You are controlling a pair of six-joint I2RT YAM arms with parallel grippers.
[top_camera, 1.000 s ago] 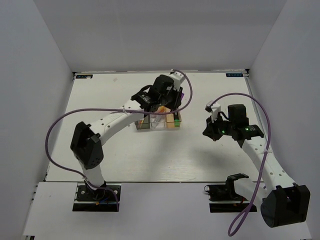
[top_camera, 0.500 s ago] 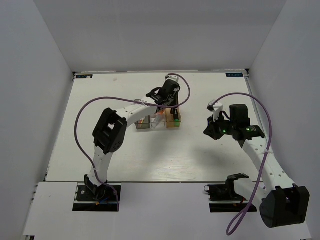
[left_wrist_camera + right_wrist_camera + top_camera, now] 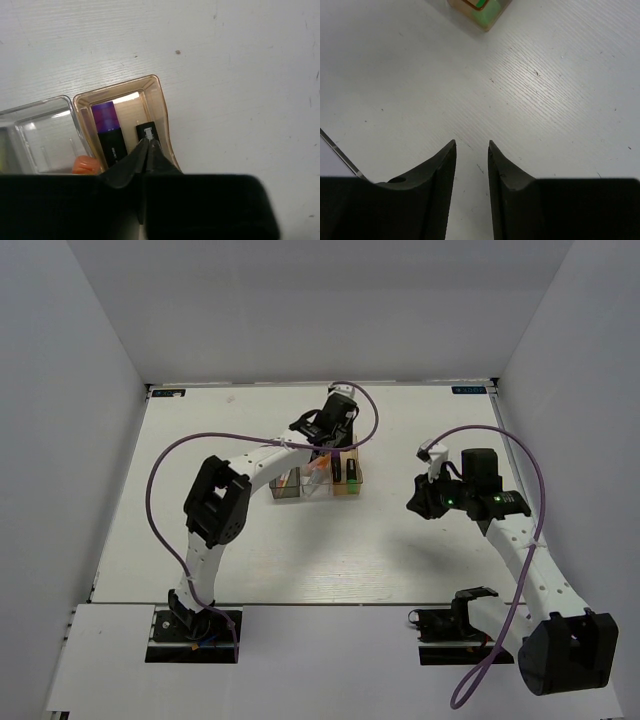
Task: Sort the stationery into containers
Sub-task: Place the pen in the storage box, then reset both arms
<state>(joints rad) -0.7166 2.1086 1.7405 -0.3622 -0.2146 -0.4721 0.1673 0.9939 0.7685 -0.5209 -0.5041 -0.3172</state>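
Observation:
The three joined containers [image 3: 318, 481] stand mid-table: dark grey on the left, clear in the middle, tan-orange [image 3: 348, 476] on the right. In the left wrist view the tan-orange box [image 3: 161, 107] holds a black marker with a purple end [image 3: 106, 117] and a second black marker [image 3: 146, 131]. My left gripper [image 3: 147, 143] is shut, with its tips right over that second marker; I see nothing held between them. An orange tube end [image 3: 85, 164] shows inside the clear box [image 3: 42, 127]. My right gripper [image 3: 471, 145] is open and empty over bare table, right of the boxes [image 3: 420, 500].
The right wrist view shows a corner of the tan-orange box [image 3: 480, 10] with a green marker end inside. White walls close the table at the back and both sides. The left arm's purple cable [image 3: 170, 455] loops over the left half.
The left arm has swung, its elbow moving right and toward the back, and its gripper has shifted slightly toward the far side over the tan-orange box. The right arm has barely moved.

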